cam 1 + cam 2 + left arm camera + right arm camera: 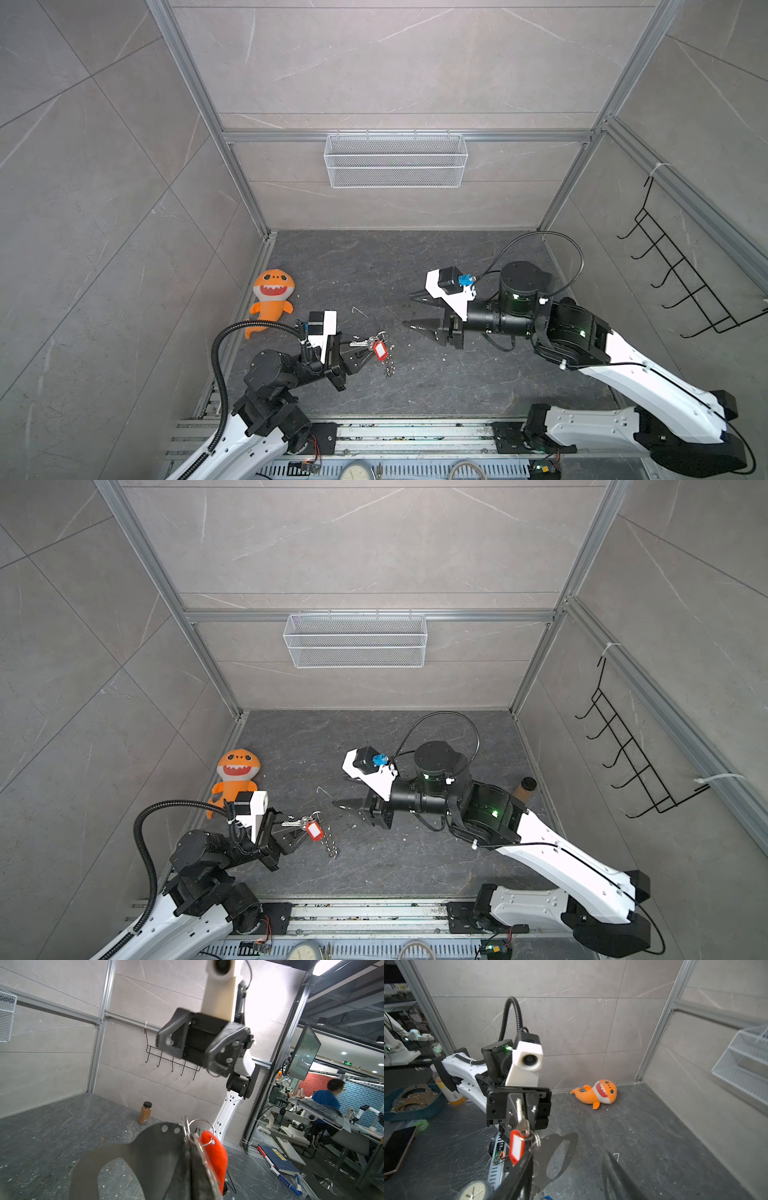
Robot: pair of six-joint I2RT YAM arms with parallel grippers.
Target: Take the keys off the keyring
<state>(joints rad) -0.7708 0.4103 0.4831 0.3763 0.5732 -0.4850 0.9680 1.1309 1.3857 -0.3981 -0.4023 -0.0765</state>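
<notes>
One red-tagged key, seemingly one keyring.

Betw. the left gripper, w/ the keys dangling off its tip, and the right gripper lies a bare gap of floor; the back half of the floor is open too. Obstacles: plush shark against the left wall and spice bottle by the right wall, both well apart from the middle. Wire basket and hook rack sit up on the walls, off the floor.
</notes>
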